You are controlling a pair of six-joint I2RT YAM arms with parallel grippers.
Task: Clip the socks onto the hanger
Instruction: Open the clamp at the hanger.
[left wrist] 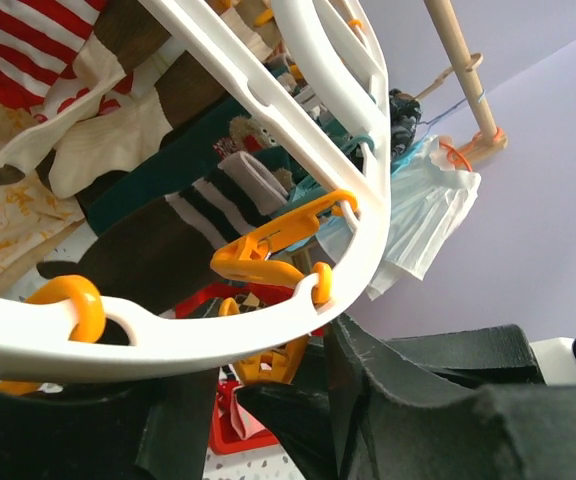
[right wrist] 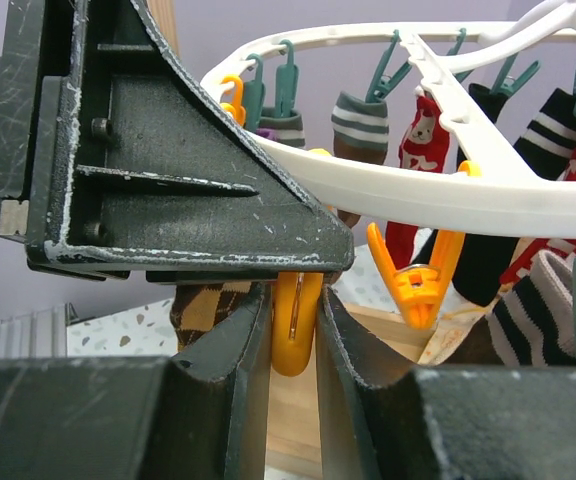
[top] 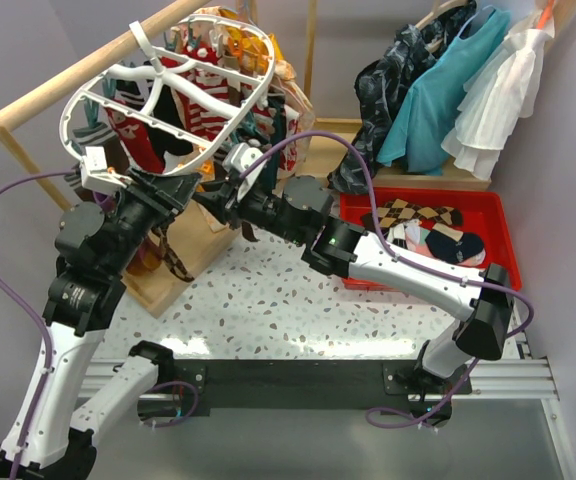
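Clip (right wrist: 296,345), orange, sits pinched in right hand (right wrist: 296,297) under the hanger (right wrist: 448,195)'s crowded rim.

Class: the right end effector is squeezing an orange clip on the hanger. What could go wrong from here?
The argyle sock sits beside the orange clip, not visibly between its jaws; releasing now may clip nothing. The right end effector, tugging the clip, might swing the hanger and shake hung socks loose.

Walls (top: 28,50): plain pale lavender, evenly lit, no hard shadows. Counter (top: 258,310): white terrazzo with dark speckles. A wooden rail (top: 58,82) on a wooden frame runs diagonally across the upper left. A teal dress (top: 438,100) and a white dress (top: 493,100) hang at upper right.
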